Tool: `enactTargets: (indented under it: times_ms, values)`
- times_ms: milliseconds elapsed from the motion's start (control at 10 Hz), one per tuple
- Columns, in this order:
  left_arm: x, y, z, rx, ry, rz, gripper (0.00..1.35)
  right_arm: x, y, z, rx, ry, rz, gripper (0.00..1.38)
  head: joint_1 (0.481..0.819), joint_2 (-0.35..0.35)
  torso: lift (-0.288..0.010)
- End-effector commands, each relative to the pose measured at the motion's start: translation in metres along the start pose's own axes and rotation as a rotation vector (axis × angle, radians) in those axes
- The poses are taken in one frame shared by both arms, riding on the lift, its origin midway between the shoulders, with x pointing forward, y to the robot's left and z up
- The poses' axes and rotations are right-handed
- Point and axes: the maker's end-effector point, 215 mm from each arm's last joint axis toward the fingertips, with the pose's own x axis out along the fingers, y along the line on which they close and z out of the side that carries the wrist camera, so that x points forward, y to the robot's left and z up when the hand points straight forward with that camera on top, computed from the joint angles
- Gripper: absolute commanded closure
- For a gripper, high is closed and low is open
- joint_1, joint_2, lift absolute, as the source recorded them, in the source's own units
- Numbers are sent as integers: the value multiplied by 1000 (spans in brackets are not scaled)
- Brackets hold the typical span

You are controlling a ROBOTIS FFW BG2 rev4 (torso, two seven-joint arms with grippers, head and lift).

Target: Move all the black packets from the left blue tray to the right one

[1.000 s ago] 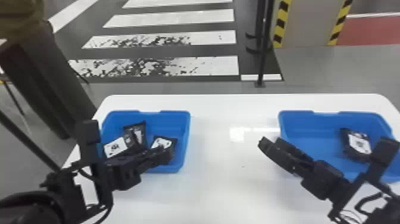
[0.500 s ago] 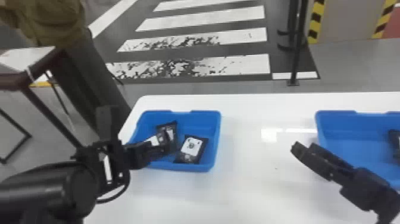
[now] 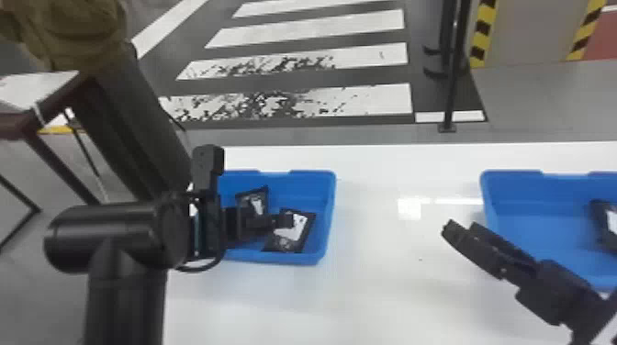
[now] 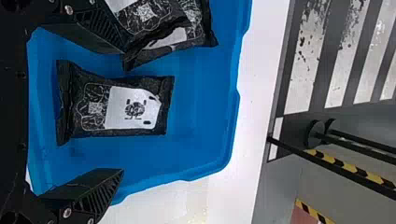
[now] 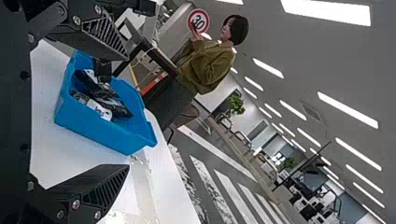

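Nearest, the left arm [image 3: 128, 238] rises from the worktop's near side at the left, its claw [image 3: 282, 222] over the left blue tray [image 3: 327, 211]. The left wrist view shows this claw [image 4: 122, 112] spread wide, with a black packet [image 4: 135, 107] lying in the span between its fingers, ungripped. That packet lies flat, white label up, in the right part of the tray, near the right wall, its length running away from the robot.

To the right, the right arm [image 3: 558, 293] reaches in from the near right, its claw [image 3: 459, 227] above the bare stretch of worktop [image 3: 381, 293] just beside the left wall of the right blue tray [image 3: 512, 176]. The right wrist view shows that claw's fingers spread apart as well, nothing between them.

Farther left in the left blue tray, two more packets overlap: the upper packet [image 4: 144, 16] lies across the lower one [image 4: 201, 23], which reaches farther toward the tray's far edge. In the right blue tray, one packet [image 3: 608, 222] lies well apart from the left wall, partly cut off by the head view's edge.

Past the worktop's far edge are a black post [image 3: 451, 91], white floor stripes [image 3: 307, 23] and yellow-and-black hazard strips [image 3: 482, 34].
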Motion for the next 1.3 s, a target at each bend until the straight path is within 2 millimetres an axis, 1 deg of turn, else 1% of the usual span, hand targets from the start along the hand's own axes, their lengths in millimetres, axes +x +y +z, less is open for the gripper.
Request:
enactTargets:
  times_ms: [0,100,200,300,600,800,900,1000,1100,1200]
  values:
    - [13,-2,-4,-2,50,1,128,0,-1,-2,9,2,-1,211,695,248,-140]
    - [18,-3,-8,5,82,12,128,0,-1,-4,19,2,2,211,695,243,-140]
    - [31,-7,-15,-4,120,-8,128,0,-1,-4,22,2,3,211,695,240,-140]
    - [39,-7,-20,-7,151,-9,128,0,-1,-4,23,1,3,211,695,235,-140]
    - [49,1,-35,-21,214,15,160,0,-1,-8,42,5,7,211,695,229,-140]
    - [56,5,-35,-22,227,26,243,-1,-1,-9,50,5,10,211,695,235,-140]
    - [63,9,-36,-28,239,30,404,-1,-2,-10,53,5,9,213,695,236,-140]
    - [71,11,-36,-31,240,29,608,0,-1,-10,55,6,12,211,695,237,-140]
    - [75,12,-33,-32,235,29,766,0,-1,-11,59,5,13,213,695,238,-140]
    - [78,15,-31,-30,225,33,973,0,1,-12,66,5,18,213,695,238,-140]
